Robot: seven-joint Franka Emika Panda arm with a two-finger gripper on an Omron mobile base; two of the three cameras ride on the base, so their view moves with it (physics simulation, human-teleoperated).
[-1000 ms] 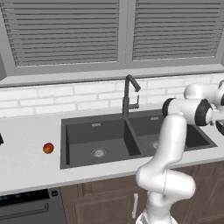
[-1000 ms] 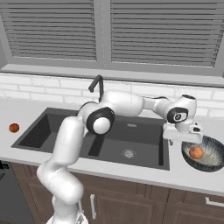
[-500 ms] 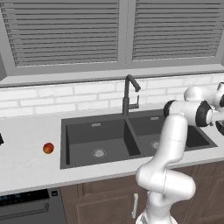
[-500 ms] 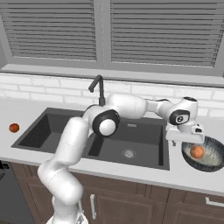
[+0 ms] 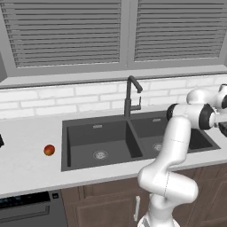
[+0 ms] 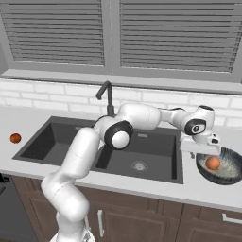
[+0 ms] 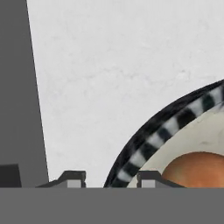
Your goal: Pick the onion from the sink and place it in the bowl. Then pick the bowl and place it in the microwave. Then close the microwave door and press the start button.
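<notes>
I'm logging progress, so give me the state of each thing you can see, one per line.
Onion: in the bowl, not held.
Bowl: upright on the counter right of the sink, not gripped.
Pincer: open, its tips straddling the bowl's rim.
Sink: both basins hold nothing.
Red fruit: on the counter left of the sink.

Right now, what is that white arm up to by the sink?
The onion already lies in the bowl on the counter, right of the sink. The arm's gripper hovers open at the bowl's left rim, gripping nothing, perhaps about to take hold. A redder fruit sits on the counter left of the sink.
</notes>
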